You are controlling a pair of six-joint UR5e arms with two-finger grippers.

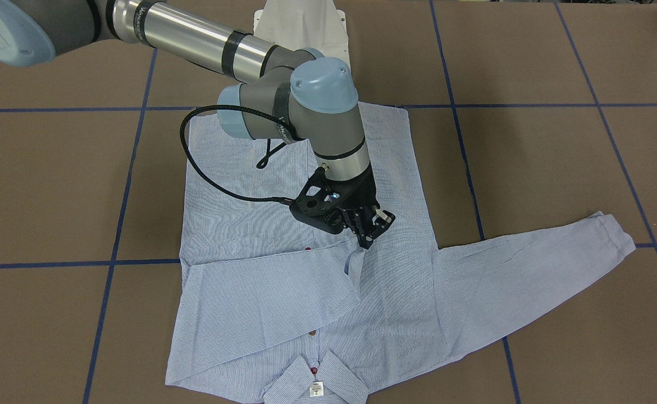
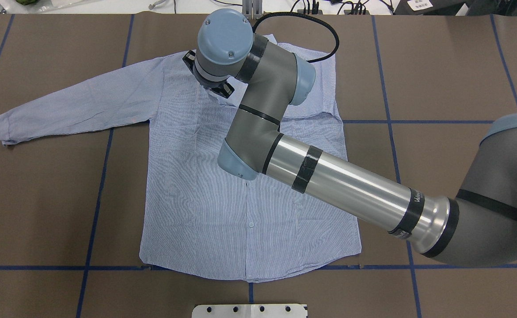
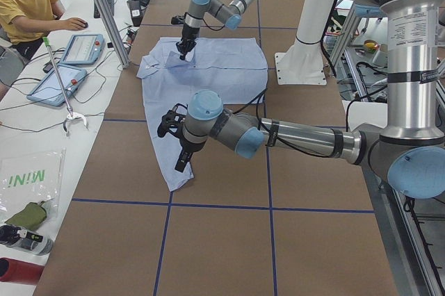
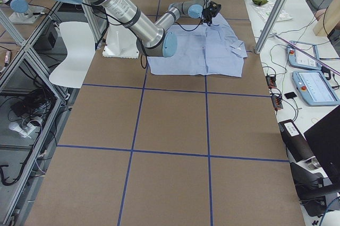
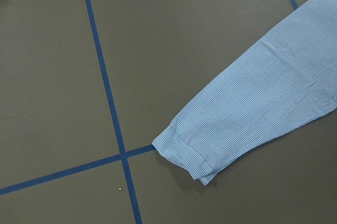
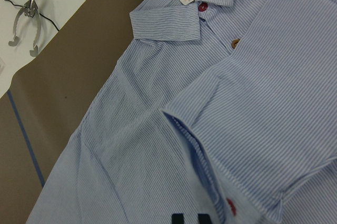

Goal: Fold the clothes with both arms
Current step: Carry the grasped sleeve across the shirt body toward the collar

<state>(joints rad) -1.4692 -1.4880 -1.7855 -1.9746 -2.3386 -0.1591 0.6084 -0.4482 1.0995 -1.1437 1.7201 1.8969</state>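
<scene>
1. brown table (image 1: 530, 168) crossed by blue tape lines (image 1: 121, 213) carries the striped shirt (image 1: 250, 224), spread flat with its collar (image 1: 317, 381) away from the robot.
2. right gripper (image 1: 372, 229): jaws nearly shut, with the folded sleeve's cuff (image 1: 354, 255) held up at the tips, at mid-chest.
3. left gripper (image 3: 181, 157): cannot tell how its jaws stand; the outstretched sleeve's cuff (image 5: 184, 150) lies flat on the table beneath them.

The brown bench (image 2: 42, 198) is crossed by a grid of blue tape lines (image 2: 99, 185). In the overhead view a striped shirt (image 2: 196, 198) lies flat at its centre, collar at 12 o'clock, hem at 6. One sleeve (image 2: 73, 106) stretches toward 9 o'clock. The other sleeve (image 1: 261, 292) lies folded across the chest. A white base plate (image 2: 249, 310) sits at 6 o'clock.
</scene>
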